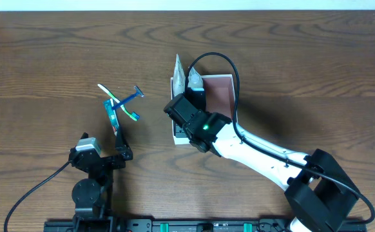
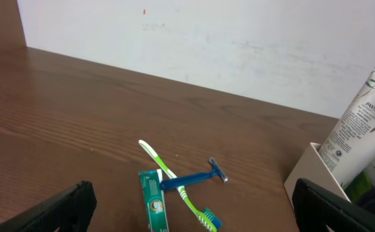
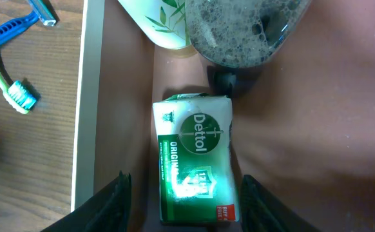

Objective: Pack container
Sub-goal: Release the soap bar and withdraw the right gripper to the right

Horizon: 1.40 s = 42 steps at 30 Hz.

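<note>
The container point(image 1: 218, 93) is a shallow white box with a pinkish-brown bottom, standing right of the table's middle. My right gripper point(image 1: 187, 111) hangs over its left part. In the right wrist view a green Dettol soap box point(image 3: 194, 154) lies flat on the container's bottom point(image 3: 316, 129). The right gripper point(image 3: 186, 201) straddles it, open, with a gap on each side. A white Pantene tube point(image 3: 158, 19) and a clear bottle of foamy liquid point(image 3: 245, 29) stand at the box's far end. My left gripper point(image 1: 122, 153) is wide open near the front left and holds nothing.
A green toothpaste box point(image 2: 153, 200), a green toothbrush point(image 2: 174, 183) and a blue razor point(image 2: 194, 179) lie crossed on the wood left of the container's white wall point(image 2: 303, 171), just ahead of the left gripper point(image 2: 194, 212). The Pantene tube point(image 2: 361, 122) rises above that wall.
</note>
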Motion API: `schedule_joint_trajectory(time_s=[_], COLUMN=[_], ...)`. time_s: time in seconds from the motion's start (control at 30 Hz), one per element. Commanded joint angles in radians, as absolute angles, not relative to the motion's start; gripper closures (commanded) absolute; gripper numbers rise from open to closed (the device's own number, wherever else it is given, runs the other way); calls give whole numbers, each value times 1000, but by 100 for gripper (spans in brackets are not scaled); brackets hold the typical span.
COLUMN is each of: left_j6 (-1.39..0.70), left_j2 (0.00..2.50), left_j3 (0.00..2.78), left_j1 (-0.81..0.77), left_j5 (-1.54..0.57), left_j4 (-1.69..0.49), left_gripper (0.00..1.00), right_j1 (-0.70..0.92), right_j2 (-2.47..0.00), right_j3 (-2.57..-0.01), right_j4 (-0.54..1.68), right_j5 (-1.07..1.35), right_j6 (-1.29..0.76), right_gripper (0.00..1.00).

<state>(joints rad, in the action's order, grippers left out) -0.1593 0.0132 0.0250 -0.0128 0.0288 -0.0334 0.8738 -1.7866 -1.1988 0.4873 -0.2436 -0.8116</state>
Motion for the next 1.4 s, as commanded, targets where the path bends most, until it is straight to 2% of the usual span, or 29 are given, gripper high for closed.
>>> schedule_joint_trajectory(time_s=[0.0, 0.2, 0.43, 0.53, 0.6, 0.67, 0.77, 1.0, 1.07, 1.1, 1.37], left_j6=[-150, -150, -150, -150, -150, -150, -150, -150, -150, -150, -150], left_j2=[12, 12, 12, 12, 12, 12, 12, 12, 12, 12, 12], left_j3=[4, 4, 4, 4, 4, 4, 4, 4, 4, 4, 4], left_j1=[-7, -7, -7, -7, -7, -7, -7, -7, -7, -7, -7], left_j5=[36, 36, 36, 36, 36, 36, 36, 36, 36, 36, 57], left_j4=[-70, -70, -70, -70, -70, -70, -70, -70, -70, -70, -67], left_gripper=[2, 2, 2, 2, 2, 2, 2, 2, 2, 2, 2], right_j1=[892, 892, 891, 878, 855, 804, 655, 316, 204, 88, -285], right_j2=[-1769, -1710, -1460, -1332, -1256, -1181, -1085, -1024, -1028, -1038, -1142], right_j3=[-1195, -1214, -1229, -1229, -1229, -1229, -1229, -1229, -1229, -1229, -1229], right_j4=[483, 501, 625, 702, 754, 811, 881, 924, 923, 924, 944], right_j5=[-262, -262, -278, -346, -412, -494, -547, -495, -429, -356, -94], right_j6=[-822, -783, -769, -769, -769, -769, -769, -774, -773, -773, -749], right_gripper=[48, 48, 43, 39, 32, 20, 1, 1, 1, 1, 1])
